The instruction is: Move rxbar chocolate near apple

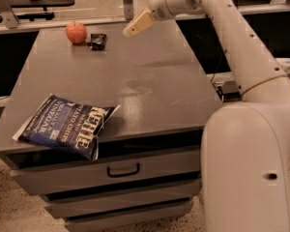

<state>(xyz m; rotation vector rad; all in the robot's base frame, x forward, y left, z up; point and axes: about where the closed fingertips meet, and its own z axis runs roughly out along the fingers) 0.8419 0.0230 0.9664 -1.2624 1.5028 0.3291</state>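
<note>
Toward the far left corner of the tabletop (154, 76), the chocolate bar (97, 40) is lying flat just beside the apple (76, 32), on its right, and whether the two are touching I cannot tell; the pincer (131, 29) is hanging in the air over the far edge, to the right of the bar and apart from it, carrying nothing; whether it is open or closed I cannot tell. Judging by how things are lying, the placing is looking done, so the danger is sitting in the leaving; a low sweep to the left would be catching the bar and sliding the light wrapper away from the fruit; a nudge on the apple would be sending it rolling, since it is round and resting close to the back edge. A drop straight down from this spot would be striking bare tabletop rather than either thing. The chip bag (67, 124) is lying at the near left corner, well apart, seemingly overhanging the front edge a little, and is posing no trouble.
</note>
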